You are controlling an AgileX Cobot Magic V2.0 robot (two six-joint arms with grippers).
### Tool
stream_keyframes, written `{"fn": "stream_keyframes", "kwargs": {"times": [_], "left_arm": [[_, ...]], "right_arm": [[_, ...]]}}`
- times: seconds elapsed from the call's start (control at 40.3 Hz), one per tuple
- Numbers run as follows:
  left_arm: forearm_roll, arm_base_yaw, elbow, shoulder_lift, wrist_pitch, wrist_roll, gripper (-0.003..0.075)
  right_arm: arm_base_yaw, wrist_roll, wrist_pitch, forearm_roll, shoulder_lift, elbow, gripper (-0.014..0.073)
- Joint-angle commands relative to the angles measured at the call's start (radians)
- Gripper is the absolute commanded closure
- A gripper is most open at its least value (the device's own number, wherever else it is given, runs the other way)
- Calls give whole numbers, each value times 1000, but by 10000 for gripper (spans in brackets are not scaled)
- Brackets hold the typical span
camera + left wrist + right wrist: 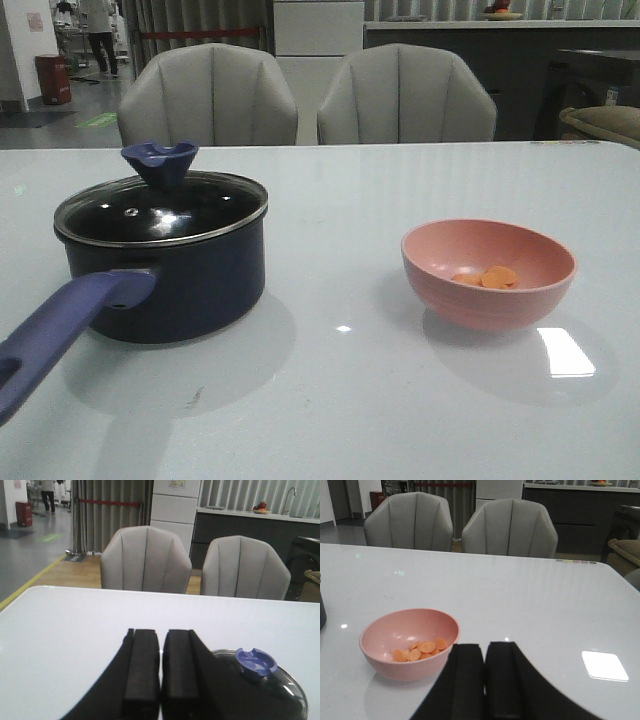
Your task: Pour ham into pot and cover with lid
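Lid [160, 210] sits on pot [165, 270], so I must lift it first. Ham [487, 277] lies in pink bowl [488, 272] on desk [340, 400], well apart from pot. Left pincer [161, 667] slightly open, empty, near lid knob. Right pincer [485, 680] closed, empty, well back from bowl.

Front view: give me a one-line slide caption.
Lidded navy pot on the left, pink bowl of ham on the right, before pouring.
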Motion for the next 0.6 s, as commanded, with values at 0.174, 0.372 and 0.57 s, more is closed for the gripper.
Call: {"fn": "stream_keyframes", "kwargs": {"times": [0.174,0.372,0.57], "left_arm": [[-39,2,-40,77,-56,-9,508],[-43,2,-42,127,-49,-9,163],[-44,2,-129,214,49,-9,106]], "right_arm": [[0,-3,-86,-12,-19,-5,450],[0,-3,-86,-12,-19,-5,450],[0,-3,-86,-12,-19,-5,450]]}}
